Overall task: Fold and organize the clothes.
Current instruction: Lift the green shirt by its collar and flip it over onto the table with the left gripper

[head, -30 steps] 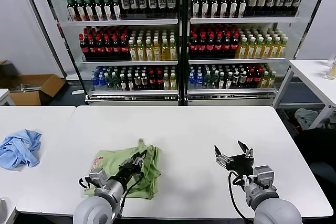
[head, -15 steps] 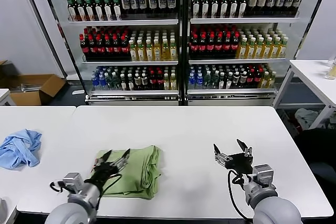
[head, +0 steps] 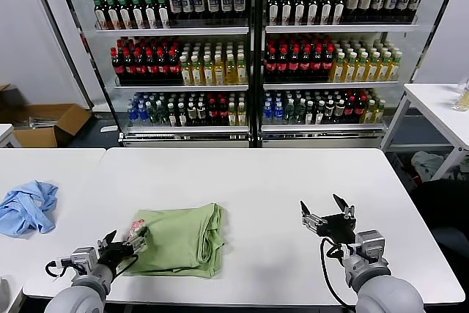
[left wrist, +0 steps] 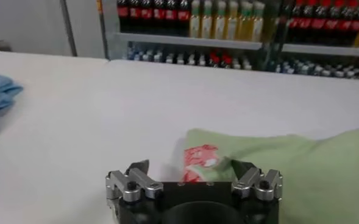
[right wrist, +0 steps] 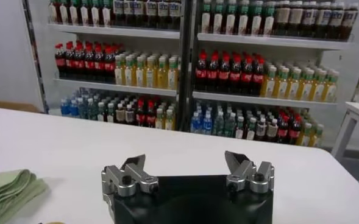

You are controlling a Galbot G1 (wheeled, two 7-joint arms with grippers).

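Folding looks nearly done: the light green cotton polo shirt (head: 179, 240) lies compactly folded lower left on the white bench (head: 278, 181), left gripper (head: 121, 242) beside it and right gripper (head: 326, 214) lower right, both with fingers apart and empty.

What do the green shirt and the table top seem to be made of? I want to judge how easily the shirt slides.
The green shirt looks like soft matte knit fabric, likely cotton: it lies in limp stacked folds with rounded edges. The table top looks like a smooth white laminate with a faint sheen, though the exact material is unclear.
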